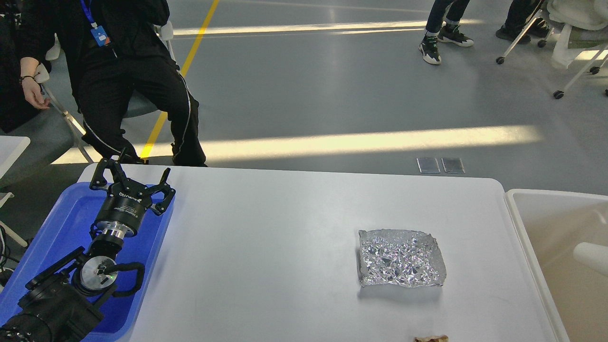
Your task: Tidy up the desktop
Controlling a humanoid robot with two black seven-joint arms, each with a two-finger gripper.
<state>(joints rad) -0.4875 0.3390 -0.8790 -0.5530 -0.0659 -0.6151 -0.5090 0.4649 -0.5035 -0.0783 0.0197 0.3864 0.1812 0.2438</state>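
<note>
The white desktop (266,247) fills the middle of the head view. A crumpled sheet of silver foil (401,259) lies flat on its right half. A small brownish scrap (431,338) shows at the bottom edge, cut off by the frame. My left gripper (130,178) is open and empty. It hovers over the far end of the blue tray (61,232), far to the left of the foil. My right arm and gripper are out of view.
A cream-white bin (522,237) with a raised rim stands against the desktop's right edge, with a white rounded object (591,256) inside. A seated person in black (128,80) is just beyond the far left corner. Another white table's corner (12,147) is at the left.
</note>
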